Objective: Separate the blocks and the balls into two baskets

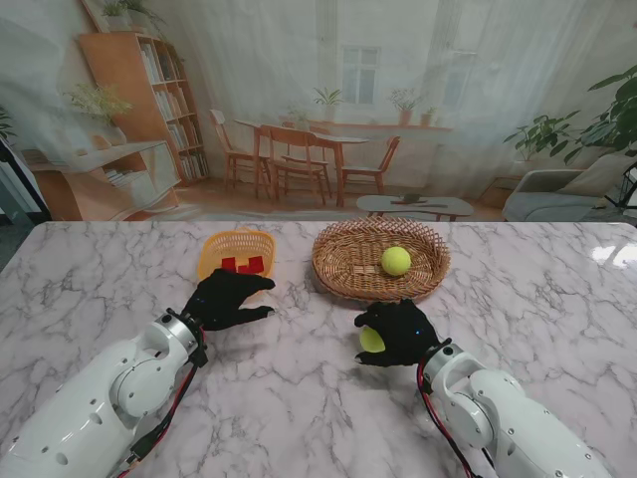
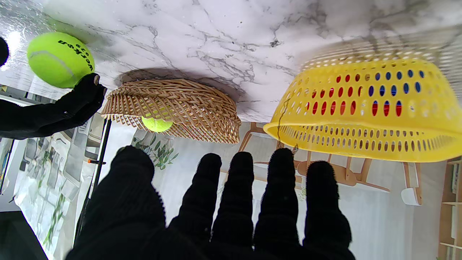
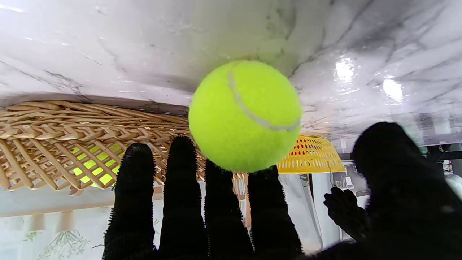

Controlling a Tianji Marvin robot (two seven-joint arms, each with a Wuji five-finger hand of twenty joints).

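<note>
While wicker basket (image 1: 343, 261) holds 1 ball (image 1: 396, 261), yellow basket (image 1: 211, 249) has red blocks (image 1: 243, 265), left hand (image 1: 227, 298) released, right hand (image 1: 398, 333) grasping 2nd ball (image 1: 371, 341).

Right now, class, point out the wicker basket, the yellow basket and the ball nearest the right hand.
Wicker basket (image 1: 333, 261): stand view, left rim.
Yellow basket (image 1: 211, 247): stand view, left wall.
Ball (image 3: 245, 115): right wrist view, its middle.
</note>
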